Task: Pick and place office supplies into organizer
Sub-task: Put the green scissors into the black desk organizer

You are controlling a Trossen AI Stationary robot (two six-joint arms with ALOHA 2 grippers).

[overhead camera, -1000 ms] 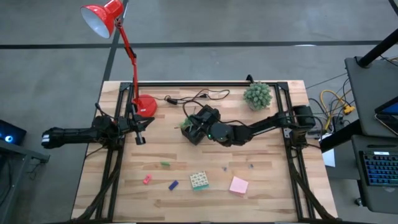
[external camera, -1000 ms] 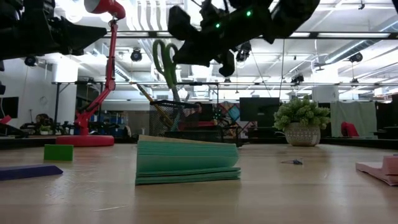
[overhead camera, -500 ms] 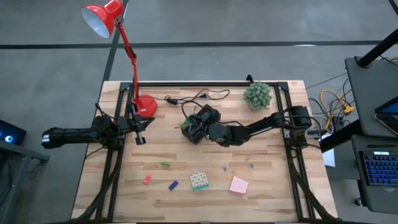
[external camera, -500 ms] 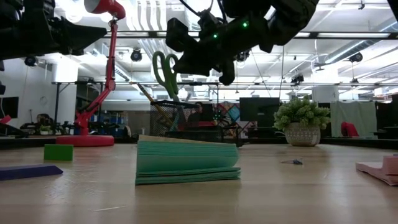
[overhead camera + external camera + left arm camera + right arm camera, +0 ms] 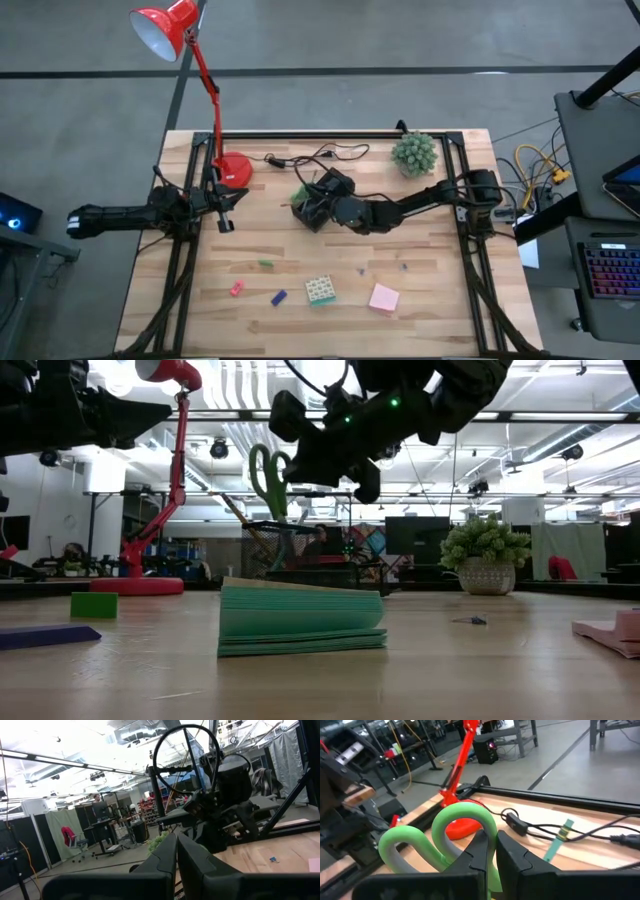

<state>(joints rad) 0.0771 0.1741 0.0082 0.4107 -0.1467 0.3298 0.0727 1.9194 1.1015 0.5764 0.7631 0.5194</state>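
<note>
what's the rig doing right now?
The right gripper is shut on the green-handled scissors, holding them in the air over the black organizer near the middle of the table. The left gripper waits, shut, at the table's left edge. A patterned block, pink sticky-note pad and small coloured pieces lie on the table's near side.

The arm with the scissors moved a little.
The right gripper (image 5: pixel 305 203) has sunk a bit, over the black organizer (image 5: pixel 322 196), and the green-handled scissors (image 5: pixel 267 472) it pinches went along.
</note>
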